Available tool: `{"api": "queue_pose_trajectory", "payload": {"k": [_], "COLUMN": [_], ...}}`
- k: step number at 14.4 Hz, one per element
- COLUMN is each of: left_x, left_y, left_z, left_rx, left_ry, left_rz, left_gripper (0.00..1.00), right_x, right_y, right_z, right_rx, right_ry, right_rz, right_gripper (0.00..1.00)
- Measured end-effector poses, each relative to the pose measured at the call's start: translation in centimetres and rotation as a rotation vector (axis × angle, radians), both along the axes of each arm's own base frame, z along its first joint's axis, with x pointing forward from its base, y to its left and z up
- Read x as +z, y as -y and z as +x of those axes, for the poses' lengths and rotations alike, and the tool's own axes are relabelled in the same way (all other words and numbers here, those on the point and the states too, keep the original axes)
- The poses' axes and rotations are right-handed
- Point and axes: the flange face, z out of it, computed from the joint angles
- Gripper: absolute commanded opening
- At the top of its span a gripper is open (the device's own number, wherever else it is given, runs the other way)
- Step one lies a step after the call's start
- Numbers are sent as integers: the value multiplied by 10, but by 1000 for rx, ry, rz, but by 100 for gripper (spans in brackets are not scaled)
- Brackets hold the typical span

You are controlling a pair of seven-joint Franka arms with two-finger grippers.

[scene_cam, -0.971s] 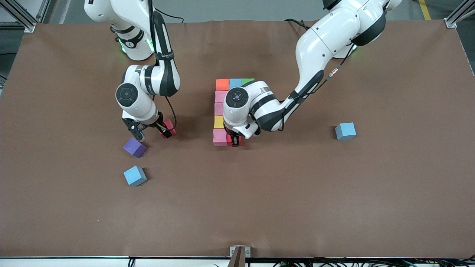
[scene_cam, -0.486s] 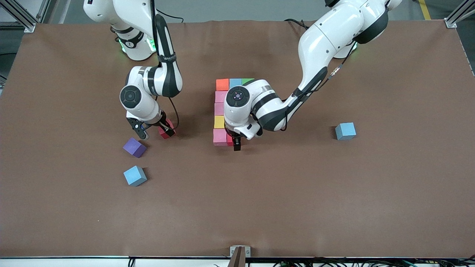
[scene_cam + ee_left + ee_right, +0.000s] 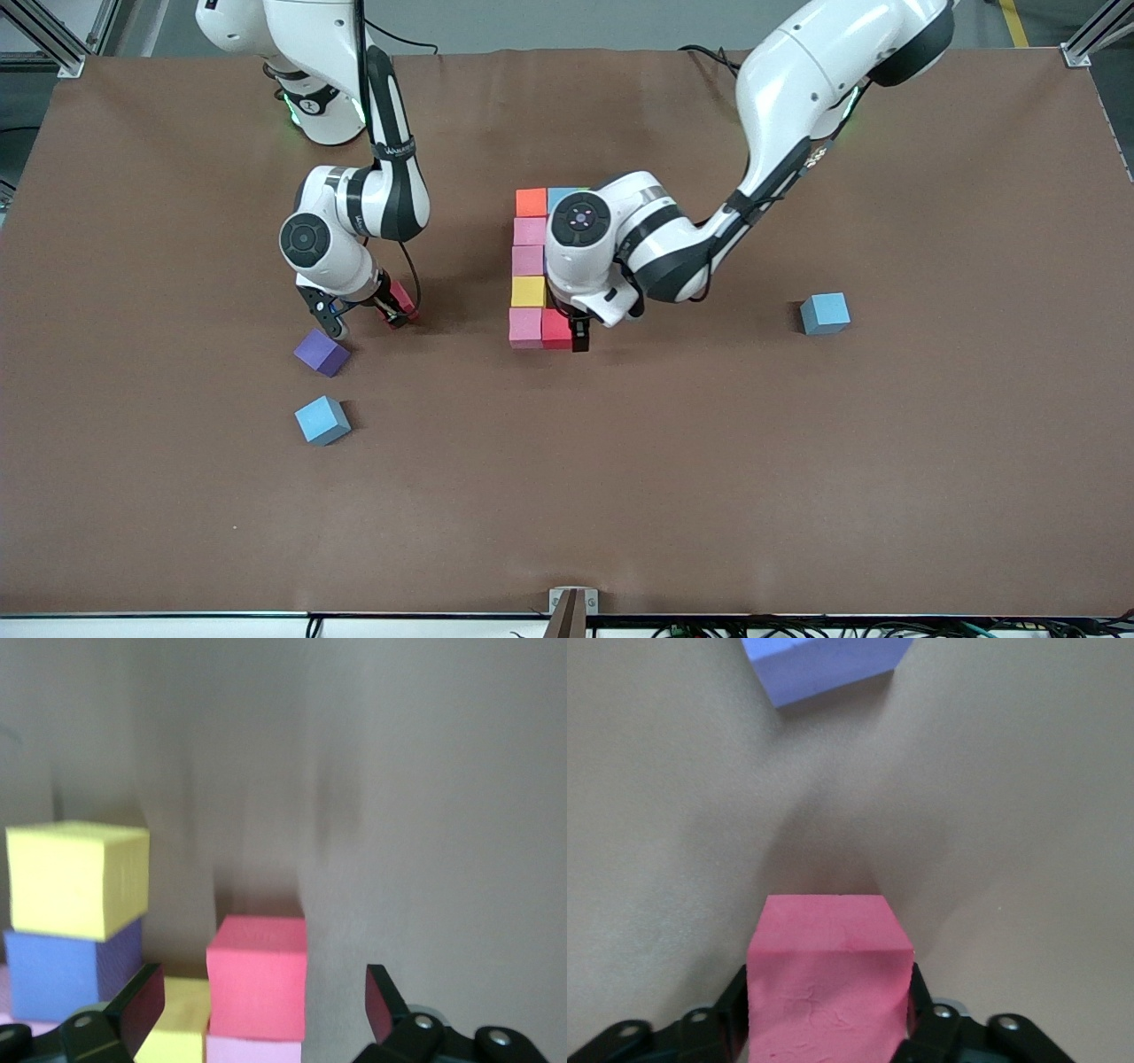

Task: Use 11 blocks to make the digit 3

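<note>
Now the left hand (image 3: 580, 341) stands open, lifted off the red block (image 3: 555, 329) it set beside the pink one at the block column's (image 3: 528, 261) near end. Meanwhile the right hand (image 3: 363, 315) is closing on another red block (image 3: 829, 979); the desk (image 3: 620, 496) lies bare toward its front edge.

We see two arms with glossy white shells and black joint bands. Each wrist ends in a round dark cap; the left arm's (image 3: 580, 218) cap carries a small ring of dots. A thin black cable runs along each forearm. Green lights glow at the right arm's (image 3: 306, 239) base and near the left arm's shoulder. The gripper fingers are black, with small silver screws visible in both wrist views.
</note>
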Motion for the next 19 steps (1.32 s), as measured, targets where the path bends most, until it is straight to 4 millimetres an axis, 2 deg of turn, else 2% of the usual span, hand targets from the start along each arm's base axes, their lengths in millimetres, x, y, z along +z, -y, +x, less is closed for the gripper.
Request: {"api": "queue_pose_trajectory", "payload": {"k": [2, 3, 6, 8, 13, 16, 19], "left_x": [14, 22, 41, 45, 54, 60, 62], "left_y": [-35, -54, -102, -129, -185, -215, -248], "left_z": [15, 23, 38, 40, 47, 60, 71], "left_rx": [-72, -107, -236, -342, -643, -819, -903], "left_ry": [-33, -43, -44, -46, -58, -16, -1], "left_rz": [18, 27, 54, 74, 65, 15, 8], "left_gripper": [100, 100, 100, 100, 100, 100, 100], "right_x": [2, 2, 10, 28, 105, 125, 132], "right_y": [1, 1, -8, -29, -102, -159, -224], "right_z": [2, 3, 11, 24, 63, 66, 69], "right_rx": [-4, -4, -7, -46, -160, -245, -332], "right_ry": [3, 4, 24, 42, 61, 59, 60], "right_rz": [3, 5, 16, 41, 125, 133, 98], "right_gripper": [7, 1, 0, 0, 0, 1, 0]}}
